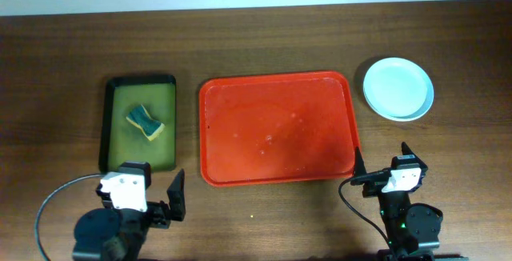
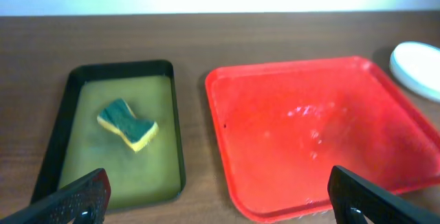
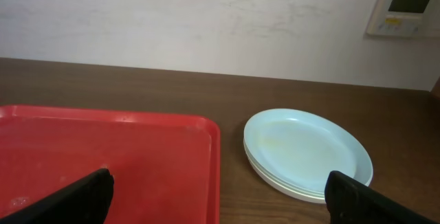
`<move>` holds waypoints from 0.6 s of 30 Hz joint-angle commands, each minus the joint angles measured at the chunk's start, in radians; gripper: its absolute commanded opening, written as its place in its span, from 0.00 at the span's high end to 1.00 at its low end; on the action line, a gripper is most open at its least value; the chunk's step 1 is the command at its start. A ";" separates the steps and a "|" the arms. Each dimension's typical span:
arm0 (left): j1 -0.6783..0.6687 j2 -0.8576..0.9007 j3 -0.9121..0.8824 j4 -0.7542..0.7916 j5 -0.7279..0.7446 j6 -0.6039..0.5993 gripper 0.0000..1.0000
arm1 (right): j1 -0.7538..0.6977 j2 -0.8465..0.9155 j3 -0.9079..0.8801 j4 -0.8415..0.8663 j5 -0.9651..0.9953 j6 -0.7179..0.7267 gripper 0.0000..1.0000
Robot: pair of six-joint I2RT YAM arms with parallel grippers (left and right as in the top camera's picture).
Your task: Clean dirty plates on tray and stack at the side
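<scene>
Both grippers empty, plates off the tray

Round, shallow pale mint-blue plates (image 1: pixel 398 89) sit stacked on the brown wooden table (image 1: pixel 48 69), just beside the far right corner of the large red rectangular plastic tray (image 1: pixel 276 78), which holds only a few wet specks. The left gripper (image 2: pixel 223 202) and right gripper (image 3: pixel 220 195) hang near the front edge, jaws spread wide, holding nothing. The yellow-and-green sponge (image 1: pixel 145 122) lies in the small black-rimmed olive-green tray (image 1: pixel 108 125). To my eye the job looks about finished; what's left is parking both arms without nudging the stack, though a faint yellowish tinge on the top plate might merit one more wipe.
</scene>
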 commanded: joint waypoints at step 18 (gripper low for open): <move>0.052 -0.311 -0.515 0.628 -0.002 0.037 0.01 | -0.006 -0.010 -0.005 -0.005 0.002 0.008 0.01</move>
